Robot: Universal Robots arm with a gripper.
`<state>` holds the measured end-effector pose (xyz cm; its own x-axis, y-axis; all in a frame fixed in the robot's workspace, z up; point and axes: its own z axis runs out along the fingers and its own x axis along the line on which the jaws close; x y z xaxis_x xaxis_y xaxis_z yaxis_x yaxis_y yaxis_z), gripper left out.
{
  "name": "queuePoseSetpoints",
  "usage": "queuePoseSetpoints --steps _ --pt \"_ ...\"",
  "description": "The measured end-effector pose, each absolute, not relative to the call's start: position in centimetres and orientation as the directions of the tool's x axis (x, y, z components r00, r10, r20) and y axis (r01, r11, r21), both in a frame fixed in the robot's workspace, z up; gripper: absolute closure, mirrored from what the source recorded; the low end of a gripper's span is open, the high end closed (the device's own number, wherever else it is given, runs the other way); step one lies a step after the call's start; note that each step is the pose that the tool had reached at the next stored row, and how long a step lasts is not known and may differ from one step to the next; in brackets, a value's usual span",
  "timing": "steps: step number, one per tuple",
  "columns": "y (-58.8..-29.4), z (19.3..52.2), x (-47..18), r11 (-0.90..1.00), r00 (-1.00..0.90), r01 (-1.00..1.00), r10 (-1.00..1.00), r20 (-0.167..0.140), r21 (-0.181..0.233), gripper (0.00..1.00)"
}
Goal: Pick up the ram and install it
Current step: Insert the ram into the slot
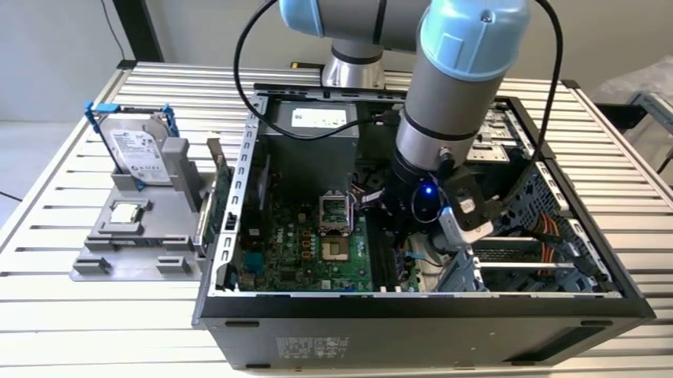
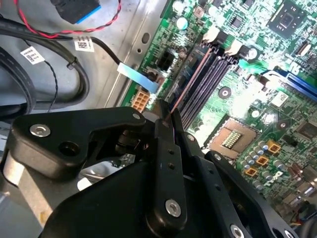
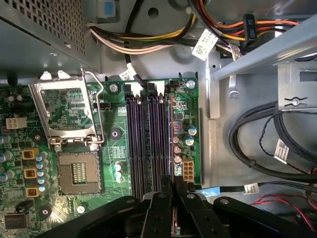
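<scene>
Exterior view: the arm reaches down into the open computer case (image 1: 547, 295) on the slatted table (image 1: 63, 315), its gripper (image 1: 405, 236) low over the motherboard (image 1: 299, 252) — beside the processor socket (image 1: 334, 211). Second wrist view: the black fingers (image 2: 166, 148) are drawn close together, clamping the ram (image 2: 184, 89) edge-on as a thin strip running along the memory slots (image 2: 205, 82). First wrist view: the gripper (image 3: 174, 198) sits at the near end of the slots (image 3: 148, 144) — the ram's seating cannot be judged. A hard drive (image 1: 137, 150) stands in the grey holder outside the case.
</scene>
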<state>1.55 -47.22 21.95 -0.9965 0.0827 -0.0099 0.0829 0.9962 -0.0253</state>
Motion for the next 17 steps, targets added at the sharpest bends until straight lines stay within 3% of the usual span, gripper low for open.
queuePoseSetpoints --steps 17 --pt "-47.21 21.86 1.6 0.996 -0.996 0.09 0.09 -0.01 -0.028 1.0"
